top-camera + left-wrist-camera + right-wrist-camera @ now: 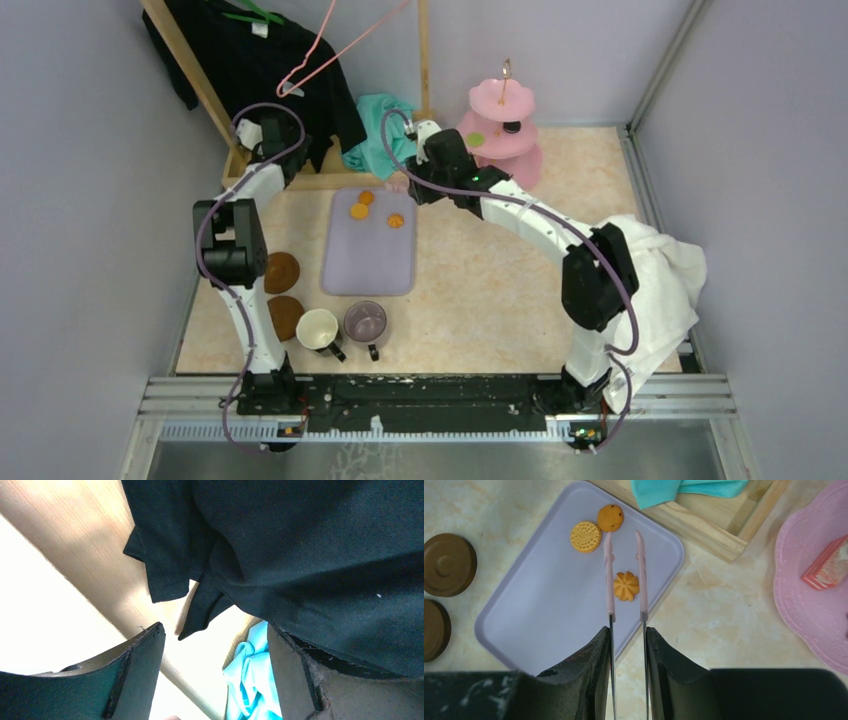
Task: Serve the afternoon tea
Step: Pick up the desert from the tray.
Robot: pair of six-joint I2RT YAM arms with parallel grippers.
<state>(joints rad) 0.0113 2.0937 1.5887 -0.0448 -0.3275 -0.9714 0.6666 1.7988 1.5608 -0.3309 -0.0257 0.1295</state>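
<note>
Right gripper (628, 636) pinches pink tongs (609, 580) astride fluted cookie (626, 586).

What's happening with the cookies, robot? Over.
Right gripper shut on pink tongs, tips straddling flower cookie on tray. Left gripper open, empty, by black shirt. Nothing blocking the cookie. Over.

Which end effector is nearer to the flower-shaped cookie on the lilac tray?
Right. The right end effector holds pink tongs whose arms flank the flower-shaped cookie; the left end effector is open, off the lilac tray, by the black garment.
</note>
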